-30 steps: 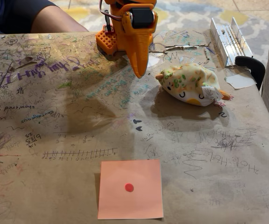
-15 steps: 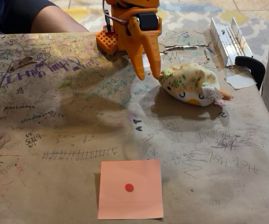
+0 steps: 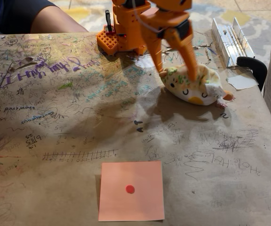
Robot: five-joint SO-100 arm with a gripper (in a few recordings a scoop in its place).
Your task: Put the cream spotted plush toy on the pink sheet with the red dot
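Observation:
The cream spotted plush toy (image 3: 199, 87) lies on its side at the back right of the scribbled brown table, white face turned toward the camera. My orange gripper (image 3: 175, 74) stands open above it. One finger (image 3: 156, 56) comes down by the toy's left end and the other finger (image 3: 188, 63) rests on top of its body. The toy still lies on the table. The pink sheet (image 3: 142, 205) with its red dot (image 3: 130, 189) lies flat at the front centre, far from the toy.
The arm's orange base (image 3: 121, 37) stands at the back centre. A metal rail (image 3: 229, 40), a black clamp (image 3: 254, 66) and a white paper scrap (image 3: 241, 81) sit at the back right. A person's leg (image 3: 55, 20) rests beyond the far edge.
The gripper swung right from beside the base to over the toy, and its fingers spread apart around the toy's left part. The toy has shifted slightly.

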